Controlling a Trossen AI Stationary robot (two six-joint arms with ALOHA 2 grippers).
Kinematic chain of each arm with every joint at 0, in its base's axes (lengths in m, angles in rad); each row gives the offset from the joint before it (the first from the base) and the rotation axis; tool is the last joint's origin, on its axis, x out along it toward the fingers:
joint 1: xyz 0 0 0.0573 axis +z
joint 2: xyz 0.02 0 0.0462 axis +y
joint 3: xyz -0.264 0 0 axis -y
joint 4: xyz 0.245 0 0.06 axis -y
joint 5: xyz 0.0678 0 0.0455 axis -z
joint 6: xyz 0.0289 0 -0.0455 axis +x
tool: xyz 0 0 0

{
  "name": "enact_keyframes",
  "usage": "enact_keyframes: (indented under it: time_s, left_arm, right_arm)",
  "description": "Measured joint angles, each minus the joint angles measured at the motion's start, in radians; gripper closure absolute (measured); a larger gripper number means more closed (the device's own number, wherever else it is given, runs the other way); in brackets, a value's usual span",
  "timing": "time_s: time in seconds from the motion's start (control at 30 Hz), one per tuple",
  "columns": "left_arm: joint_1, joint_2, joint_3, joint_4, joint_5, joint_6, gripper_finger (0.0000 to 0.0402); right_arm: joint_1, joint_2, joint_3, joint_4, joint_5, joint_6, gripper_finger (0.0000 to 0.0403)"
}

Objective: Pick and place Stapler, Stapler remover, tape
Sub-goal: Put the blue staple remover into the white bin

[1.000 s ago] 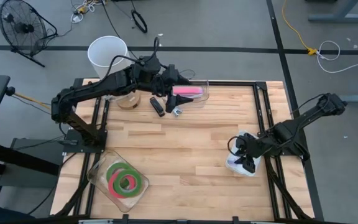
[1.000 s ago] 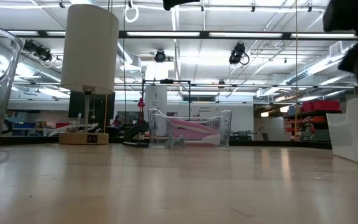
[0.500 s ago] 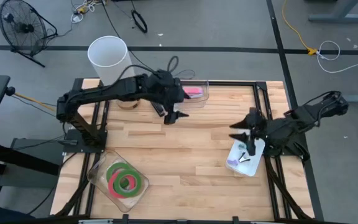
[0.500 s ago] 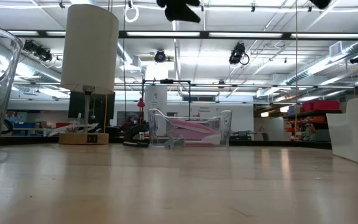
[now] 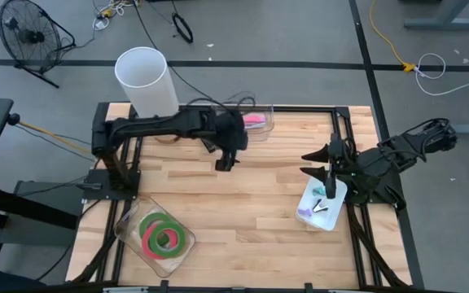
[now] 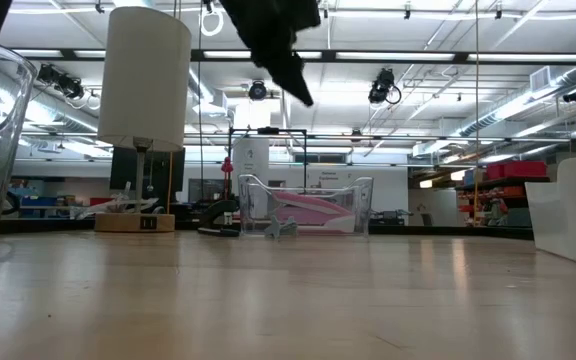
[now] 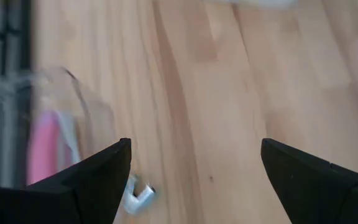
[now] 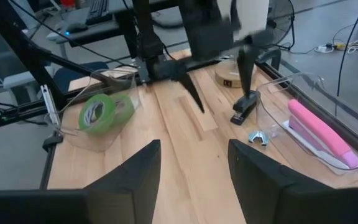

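My left gripper (image 5: 225,156) hangs open above the table, slanting down, with the small silver stapler remover (image 7: 138,194) on the wood just beside it. The black stapler (image 8: 246,107) lies next to the remover (image 8: 258,137). A pink stapler (image 8: 322,134) lies in a clear bin (image 5: 257,120) at the far edge. Green and pink-red tape rolls (image 5: 166,236) lie flat in a clear bin near the front left. My right gripper (image 5: 322,165) is open in the air over a white tray (image 5: 308,213) at the right edge.
A tall white cylinder (image 5: 146,79) stands on a round wooden base at the far left. The white tray holds a few small items (image 5: 320,203). Bare wood (image 5: 243,212) spreads between the bins and the tray.
My left gripper has come down from beside the far clear bin toward the near edge and tipped downward, ending over the stapler remover. My right gripper has risen off the white tray and tipped up toward level.
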Motion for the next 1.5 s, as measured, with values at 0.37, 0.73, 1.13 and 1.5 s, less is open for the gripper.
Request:
enact_keyframes:
  time_s: [0.37,0.73,1.13,1.5]
  left_arm:
    - [-0.001,0.159,0.0,-0.106,-0.092,0.003,0.004]
    - [0.011,0.251,0.0,-0.141,-0.26,0.095,0.0047]
    - [0.081,0.256,-0.095,-0.081,-0.192,0.107,0.0087]
    - [0.129,0.256,-0.143,0.059,-0.157,0.225,0.0119]
  right_arm:
    - [0.0,0.004,-0.004,-0.011,0.0,0.003,0.0218]
    - [0.0,0.01,-0.004,-0.015,-0.001,-0.001,0.0218]
    - [0.0,0.01,-0.004,-0.015,0.0,-0.01,0.0218]
    - [0.0,0.01,-0.005,-0.011,0.007,-0.02,0.0218]
